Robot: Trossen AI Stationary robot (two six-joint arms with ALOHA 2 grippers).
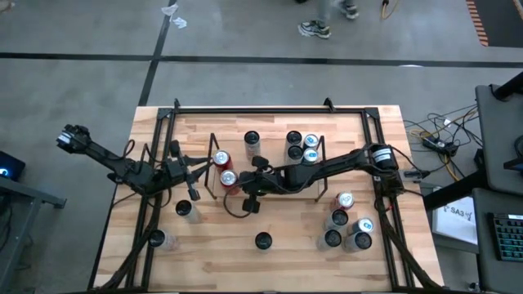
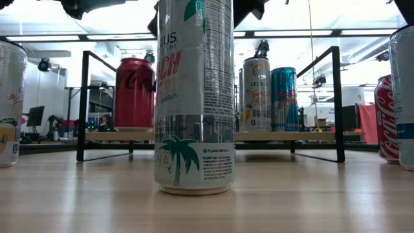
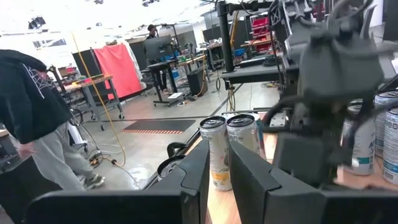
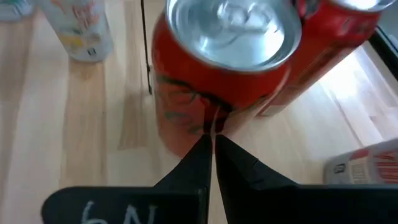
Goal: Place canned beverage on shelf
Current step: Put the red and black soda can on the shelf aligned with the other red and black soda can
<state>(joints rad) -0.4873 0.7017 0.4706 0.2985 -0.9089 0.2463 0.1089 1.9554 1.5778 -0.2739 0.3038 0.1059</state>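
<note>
A light wood tabletop (image 1: pixel 278 229) carries everything, ringed by a large black tubular frame (image 1: pixel 270 109). On it, toward the far middle, stands the shelf (image 1: pixel 319 175), a low rack with thin black wire end frames and a pale wood base. Two red cans (image 1: pixel 225 169) stand side by side at its left end, one dark-topped can (image 1: pixel 252 140) farther back, and a tight cluster of cans (image 1: pixel 301 147) at its right end.

The right arm (image 1: pixel 343 162) stretches from the right side across the shelf, and the right claw (image 4: pixel 212 146) hangs just to the right of the nearer red can (image 4: pixel 217 68); its fingers are pressed together, tips meeting, with nothing between them, right at the can's side. The second red can (image 4: pixel 323 50) touches or nearly touches the first. The left arm (image 1: pixel 122 167) comes in from the left, and the left claw (image 3: pixel 216 162) sits just outside the shelf's left end frame, its fingers nearly closed with a thin gap and nothing in it.

Loose cans stand off the shelf: a group of five (image 1: pixel 347 224) near the front right corner, two pale ones (image 1: pixel 186 210) at the front left, and a single tall white can (image 2: pixel 194 97) at the front centre, upright and filling the low view. Beyond the tabletop a person in a dark top (image 3: pixel 31 99) stands on the floor.
</note>
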